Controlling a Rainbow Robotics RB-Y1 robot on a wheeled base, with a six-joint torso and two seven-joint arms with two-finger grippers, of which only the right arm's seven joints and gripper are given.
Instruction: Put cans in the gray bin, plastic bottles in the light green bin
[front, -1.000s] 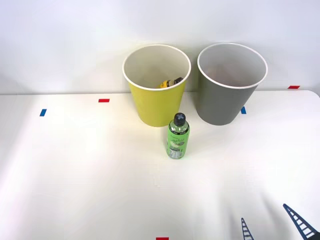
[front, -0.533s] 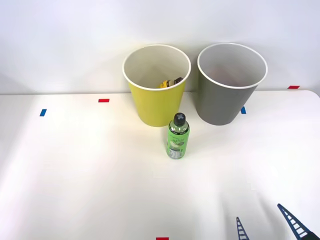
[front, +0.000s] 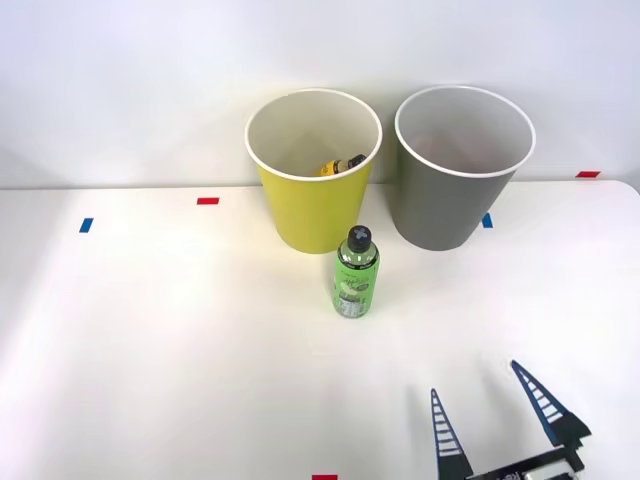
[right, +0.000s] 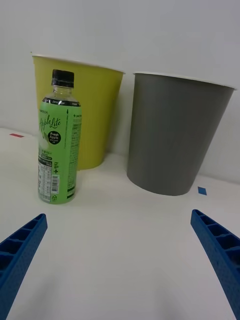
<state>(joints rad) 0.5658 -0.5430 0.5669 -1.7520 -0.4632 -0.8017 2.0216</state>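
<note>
End effector (front: 490, 397) spread, empty, low over table (front: 160, 350). Green bottle (front: 355, 273) upright before green bin (front: 300, 215); yellow bottle (front: 340, 165) inside it.

The white table (front: 180, 340) holds a green bottle (front: 355, 275) standing up. Just behind the bottle stands the light green bin (front: 315, 190), with the gray bin (front: 460, 180) beside it.

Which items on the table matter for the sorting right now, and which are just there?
Job items:
green bottle, standing
yellow bottle, inside the light green bin
gray bin
right gripper, open

Just there:
red and blue tape marks on the table
</note>
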